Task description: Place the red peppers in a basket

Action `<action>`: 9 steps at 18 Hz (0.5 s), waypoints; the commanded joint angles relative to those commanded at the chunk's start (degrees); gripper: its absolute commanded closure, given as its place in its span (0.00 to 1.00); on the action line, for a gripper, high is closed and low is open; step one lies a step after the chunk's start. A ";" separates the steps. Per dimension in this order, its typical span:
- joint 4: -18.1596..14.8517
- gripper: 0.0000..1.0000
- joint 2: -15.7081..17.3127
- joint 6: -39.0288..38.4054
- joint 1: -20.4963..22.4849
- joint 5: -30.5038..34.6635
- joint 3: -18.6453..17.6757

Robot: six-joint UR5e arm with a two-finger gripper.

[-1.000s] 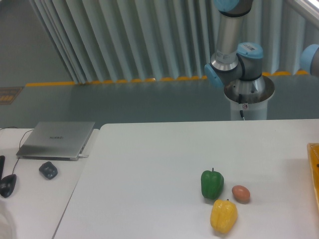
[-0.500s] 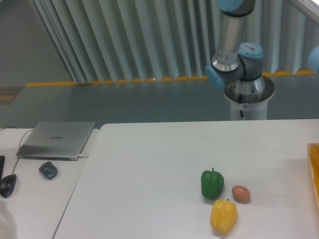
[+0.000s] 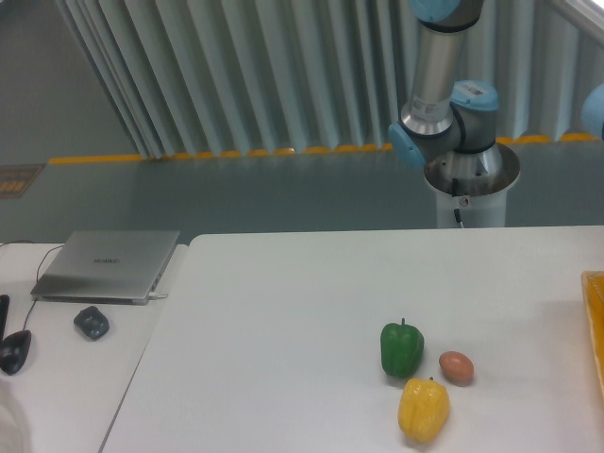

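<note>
The red peppers are out of view in the camera view. Only the thin yellow-orange edge of the basket [image 3: 595, 326] shows, at the table's far right. The arm's base [image 3: 469, 179] stands behind the table, and its upper links rise out of the top of the frame. My gripper is out of view.
A green pepper [image 3: 401, 348], a small brown egg-shaped object [image 3: 456, 367] and a yellow pepper [image 3: 423, 409] sit close together on the white table [image 3: 283, 311]. On the left side table lie a closed laptop [image 3: 109, 263], a small dark object [image 3: 92, 322] and a mouse [image 3: 14, 350].
The arm's upper links have shifted slightly to the right at the top of the frame. Nothing on the table has moved.
</note>
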 joint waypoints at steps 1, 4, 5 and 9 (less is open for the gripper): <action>0.00 0.00 0.52 -2.09 -1.05 0.35 0.00; 0.00 0.00 0.70 -9.74 -4.04 0.35 0.35; 0.09 0.00 0.79 -11.67 -5.35 0.44 0.35; 0.96 0.00 0.70 -23.70 -9.84 0.27 0.53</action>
